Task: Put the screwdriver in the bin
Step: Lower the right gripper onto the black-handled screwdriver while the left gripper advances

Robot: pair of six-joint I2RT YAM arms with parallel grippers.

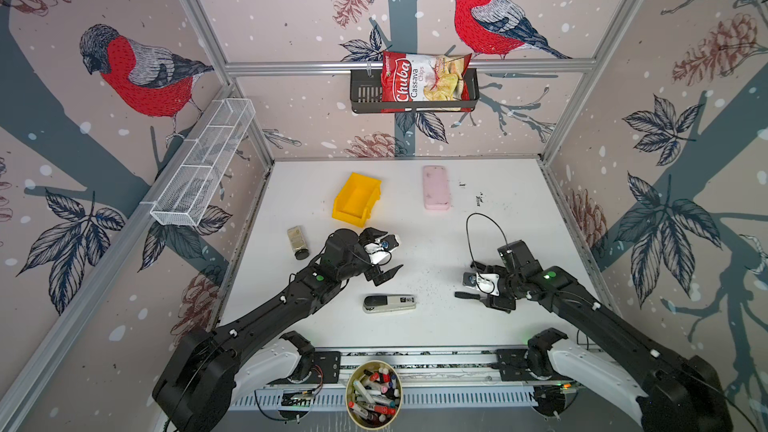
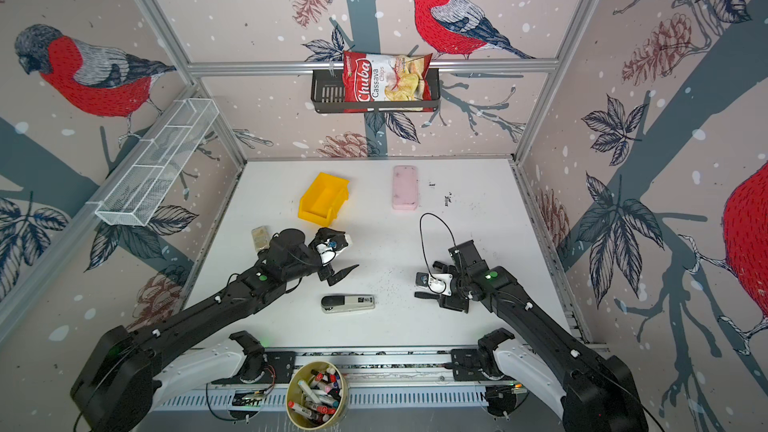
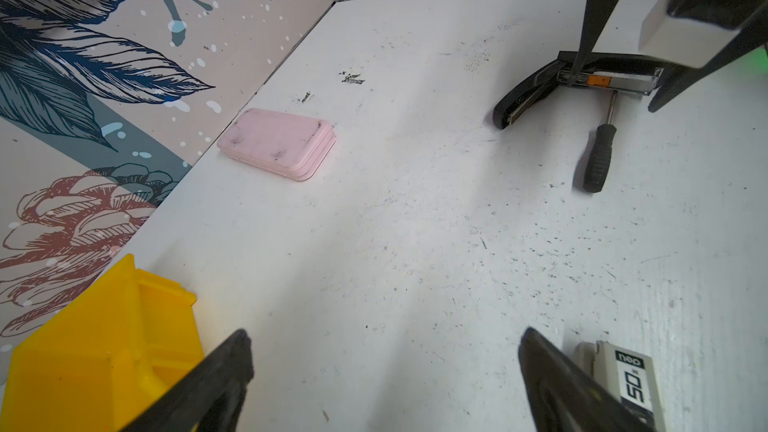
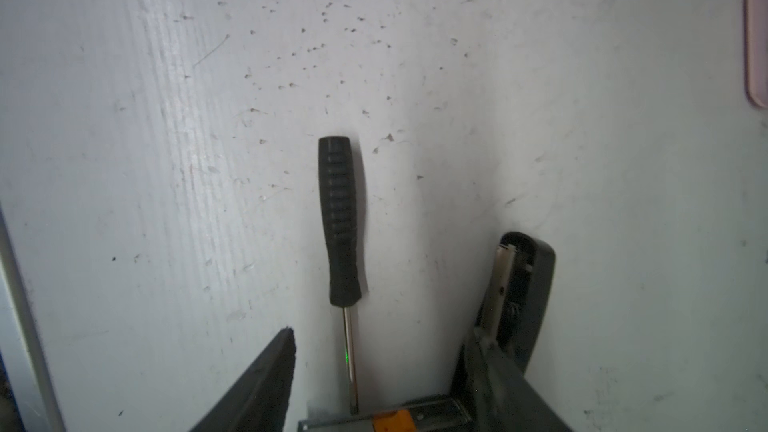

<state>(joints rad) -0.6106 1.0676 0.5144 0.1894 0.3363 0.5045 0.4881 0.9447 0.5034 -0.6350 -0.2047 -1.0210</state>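
Observation:
The screwdriver (image 1: 467, 295) (image 2: 424, 295) (image 3: 599, 157) (image 4: 338, 218), black-handled with a thin silver shaft, lies flat on the white table at the right. My right gripper (image 1: 488, 299) (image 2: 446, 299) (image 3: 613, 91) (image 4: 380, 332) points down over its shaft. Its jaws stand apart on either side of the shaft without touching it. The yellow bin (image 1: 355, 201) (image 2: 322, 199) (image 3: 95, 347) stands at the back left, nothing in it. My left gripper (image 1: 394, 249) (image 2: 351, 249) (image 3: 386, 332) hovers wide open just in front of the bin, holding nothing.
An opened black stapler (image 3: 528, 97) (image 4: 536, 284) lies right against the screwdriver's tip, beside my right finger. A grey stapler (image 1: 388, 304) lies front centre, a pink case (image 1: 436, 187) at the back, a small jar (image 1: 298, 241) on the left. A marker cup (image 1: 374, 394) stands at the front edge.

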